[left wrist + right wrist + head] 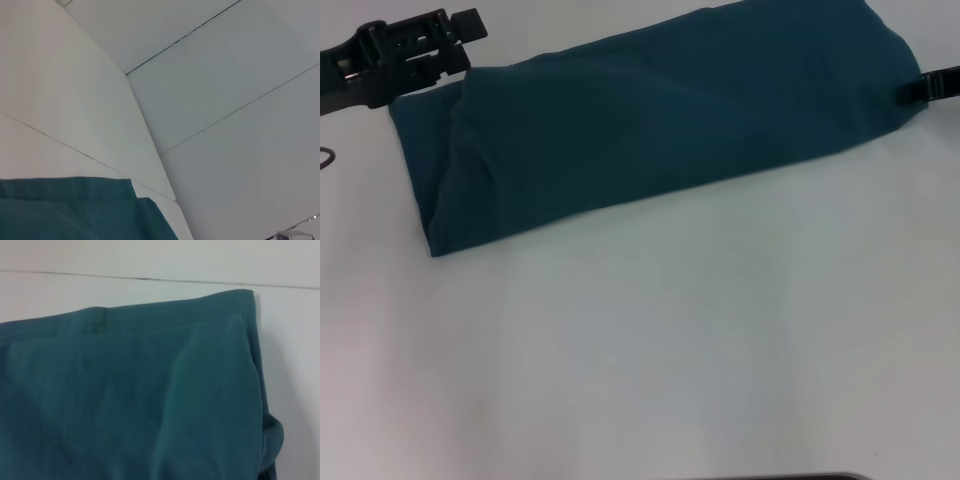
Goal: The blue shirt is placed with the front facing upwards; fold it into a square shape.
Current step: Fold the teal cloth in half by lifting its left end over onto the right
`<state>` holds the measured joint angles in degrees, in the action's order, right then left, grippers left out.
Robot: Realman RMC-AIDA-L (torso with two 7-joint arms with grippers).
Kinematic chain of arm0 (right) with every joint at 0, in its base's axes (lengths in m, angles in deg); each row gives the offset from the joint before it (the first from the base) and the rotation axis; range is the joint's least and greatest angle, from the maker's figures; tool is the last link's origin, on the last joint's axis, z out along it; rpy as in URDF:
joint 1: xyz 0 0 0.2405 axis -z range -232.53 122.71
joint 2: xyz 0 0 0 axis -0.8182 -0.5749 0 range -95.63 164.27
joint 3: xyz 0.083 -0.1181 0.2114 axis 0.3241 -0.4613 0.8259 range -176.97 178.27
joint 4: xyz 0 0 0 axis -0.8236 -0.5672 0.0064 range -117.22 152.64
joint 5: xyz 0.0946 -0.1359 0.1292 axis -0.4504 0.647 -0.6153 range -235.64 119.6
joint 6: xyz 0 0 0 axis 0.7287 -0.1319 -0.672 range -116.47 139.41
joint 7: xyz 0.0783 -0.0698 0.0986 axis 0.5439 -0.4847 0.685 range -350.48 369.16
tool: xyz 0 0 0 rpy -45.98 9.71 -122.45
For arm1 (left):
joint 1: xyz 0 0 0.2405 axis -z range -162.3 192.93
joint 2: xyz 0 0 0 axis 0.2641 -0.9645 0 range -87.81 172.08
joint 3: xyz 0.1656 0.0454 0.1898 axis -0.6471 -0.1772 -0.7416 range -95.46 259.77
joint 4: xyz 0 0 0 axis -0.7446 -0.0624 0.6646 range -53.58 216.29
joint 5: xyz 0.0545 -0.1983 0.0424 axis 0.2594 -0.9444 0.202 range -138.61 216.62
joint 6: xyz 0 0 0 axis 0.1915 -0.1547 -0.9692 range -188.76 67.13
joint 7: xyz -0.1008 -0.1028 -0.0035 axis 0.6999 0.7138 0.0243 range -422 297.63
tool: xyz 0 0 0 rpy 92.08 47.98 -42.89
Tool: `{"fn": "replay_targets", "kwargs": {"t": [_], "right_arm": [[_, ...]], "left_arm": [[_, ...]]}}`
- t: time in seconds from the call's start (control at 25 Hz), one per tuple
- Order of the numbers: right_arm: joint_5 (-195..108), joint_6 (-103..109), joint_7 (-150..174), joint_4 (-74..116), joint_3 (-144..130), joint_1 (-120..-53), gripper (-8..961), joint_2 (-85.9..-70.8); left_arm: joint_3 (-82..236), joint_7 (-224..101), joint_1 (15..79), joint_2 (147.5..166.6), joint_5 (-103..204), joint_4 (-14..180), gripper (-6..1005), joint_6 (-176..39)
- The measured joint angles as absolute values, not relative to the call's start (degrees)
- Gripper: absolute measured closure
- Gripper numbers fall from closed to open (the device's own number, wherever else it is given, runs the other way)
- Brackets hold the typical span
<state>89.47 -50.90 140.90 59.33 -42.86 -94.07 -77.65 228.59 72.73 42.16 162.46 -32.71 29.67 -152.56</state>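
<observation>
A plain test or laboratory bench is suggested rather than a home. A white table (pixel 650 350) is seen under the black left gripper (pixel 415 45), with only a folded blue shirt laid on it. Behind that gripper, smooth white wall panels (pixel 215 70) divided by thin dark seams are shown in the left wrist view, and a similar seamed white panel (pixel 150 257) is seen beyond the right gripper (pixel 932 86). Only a folded blue shirt (pixel 650 120) is laid between the two grippers.
</observation>
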Motion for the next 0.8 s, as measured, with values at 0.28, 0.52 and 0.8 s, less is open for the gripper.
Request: {"fn": "replay_targets", "kwargs": {"t": [0.28,0.52,0.8], "right_arm": [[91.50,-51.52,142.25,59.64,-42.88,-94.18,792,-77.66],[91.83,-56.22,143.71,61.02,-42.53,-94.12,894,-77.07],[93.05,-63.36,147.13,64.15,-42.42,-93.50,922,-76.98]], "left_arm": [[228.58,72.82,42.36,162.46,-32.71,29.66,295,-152.56],[228.65,72.82,42.36,162.38,-32.71,29.67,295,-152.48],[228.67,72.82,42.32,162.16,-32.71,29.68,295,-152.39]]}}
